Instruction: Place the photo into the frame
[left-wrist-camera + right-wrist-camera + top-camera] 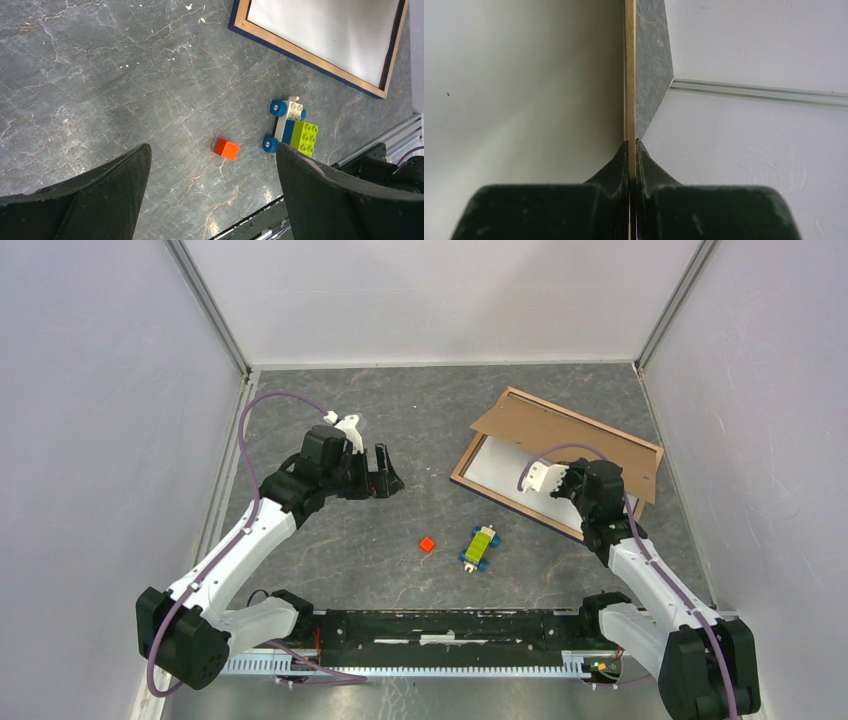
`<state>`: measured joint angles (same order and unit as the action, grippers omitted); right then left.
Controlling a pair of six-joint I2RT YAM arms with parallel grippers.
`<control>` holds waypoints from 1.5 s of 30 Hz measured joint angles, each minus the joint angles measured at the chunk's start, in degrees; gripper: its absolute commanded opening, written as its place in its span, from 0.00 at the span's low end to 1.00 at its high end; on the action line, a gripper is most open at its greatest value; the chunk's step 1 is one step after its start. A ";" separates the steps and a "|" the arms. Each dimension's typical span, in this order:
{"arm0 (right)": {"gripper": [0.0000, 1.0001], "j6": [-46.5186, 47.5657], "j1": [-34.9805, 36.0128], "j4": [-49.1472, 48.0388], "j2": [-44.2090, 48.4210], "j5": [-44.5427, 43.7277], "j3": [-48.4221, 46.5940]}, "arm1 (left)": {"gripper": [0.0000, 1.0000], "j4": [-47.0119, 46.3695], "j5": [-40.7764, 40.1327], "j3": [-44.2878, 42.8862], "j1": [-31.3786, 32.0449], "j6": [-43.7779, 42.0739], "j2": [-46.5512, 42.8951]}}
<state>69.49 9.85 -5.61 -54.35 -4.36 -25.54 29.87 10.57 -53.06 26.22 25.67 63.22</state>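
The right hand [572,485] is pinched shut on a thin brown board [570,435]. It tips the board up over the frame [510,505] at the far right of the tabletop [400,410], maybe to close it over the photo [500,465], which seems to lie white side up inside. The left hand [385,475] hangs wide apart and empty on the left. Only the right wrist view shows the pinch close up.

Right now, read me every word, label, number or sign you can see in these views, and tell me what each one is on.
There are none to read. The frame and the white sheet inside it carry no print. The brown backing board is plain. The toy brick car and the red cube show no lettering.
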 measured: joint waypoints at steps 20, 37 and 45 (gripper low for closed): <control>0.98 -2.51 -0.04 0.98 1.88 0.24 1.11 | 1.00 0.00 0.02 0.00 0.00 0.00 -0.02; 0.98 -12.96 -0.04 16.83 3.23 4.81 -4.50 | 1.00 -0.04 0.13 0.02 0.00 0.00 -0.15; 0.98 -18.82 -0.02 20.72 0.83 5.31 -4.68 | 1.00 -0.07 0.15 0.04 0.00 0.00 -0.15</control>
<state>50.68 9.82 15.11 -53.52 0.95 -30.22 29.80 10.72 -53.01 26.22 25.67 63.07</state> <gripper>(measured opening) 0.982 0.996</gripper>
